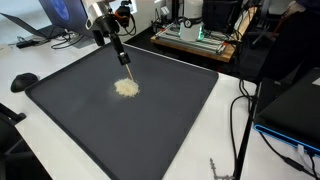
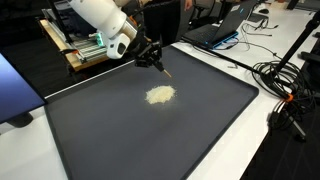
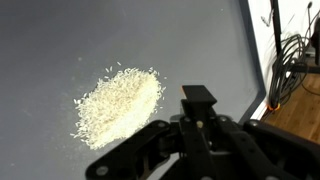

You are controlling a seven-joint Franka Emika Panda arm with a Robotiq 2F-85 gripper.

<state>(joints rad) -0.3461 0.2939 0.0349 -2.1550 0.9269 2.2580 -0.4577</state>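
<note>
The gripper point(image 1: 114, 40) is closed around a tan stick point(image 1: 122, 58) that slants down over the black mat point(image 1: 175, 110), its tip near the heap of pale grains point(image 1: 126, 88). In the wrist view the grains point(image 3: 118, 102) lie at ten o'clock from the gripper point(image 3: 198, 122). Cables point(image 3: 290, 60) hang off the mat's edge at two o'clock.

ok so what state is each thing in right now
gripper: shut on the stick, up above the mat
stick: held tilted, lower tip close to the grain pile; contact cannot be told
grain pile: one loose heap, a few stray grains round it
mat: lying flat
laptop: open
</note>
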